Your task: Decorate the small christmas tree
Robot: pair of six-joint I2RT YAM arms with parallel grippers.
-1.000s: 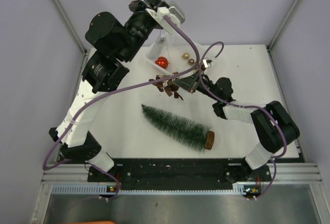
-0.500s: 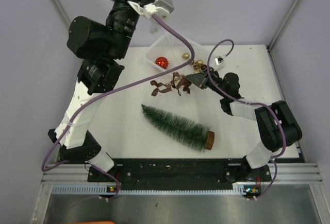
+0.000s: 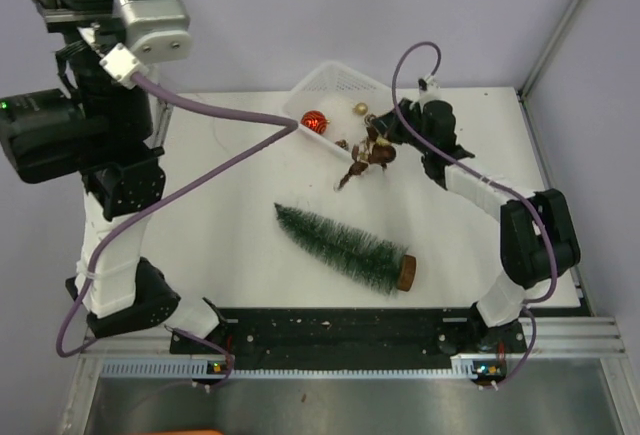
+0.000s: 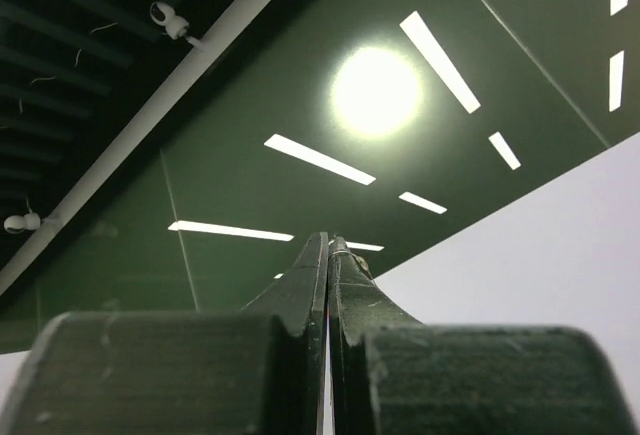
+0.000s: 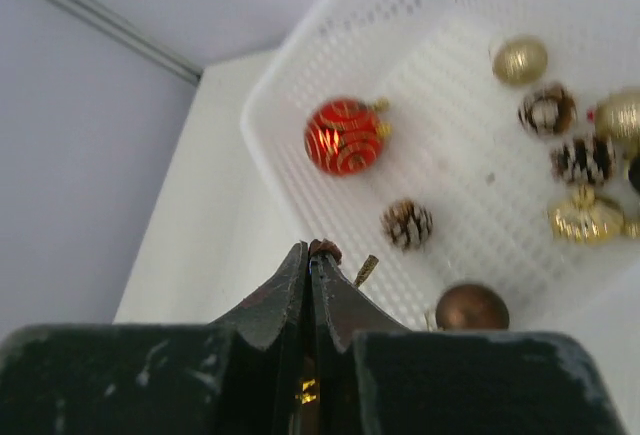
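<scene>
Right gripper (image 3: 380, 143), jaws clamped on a brown ribbon (image 3: 360, 163), hovers beside the basket (image 3: 338, 77); the tree (image 3: 345, 247) lies sideways on the counter (image 3: 230, 205). The ribbon is best draped slowly along its bristles. Left gripper (image 4: 328, 255), jaws together, points ceilingward.

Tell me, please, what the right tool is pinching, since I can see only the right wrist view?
Observer: In the top view, the right tool is shut on a brown curly ribbon garland, which trails from it near the white plastic mesh basket.
Operator: Where is the tree?
Observer: The small dark green bottle-brush christmas tree lies on its side on the white table. It is apart from the garland and nearer the arm bases.
Operator: And the left tool?
Observer: The left tool is shut, and its camera faces the ceiling.
</scene>
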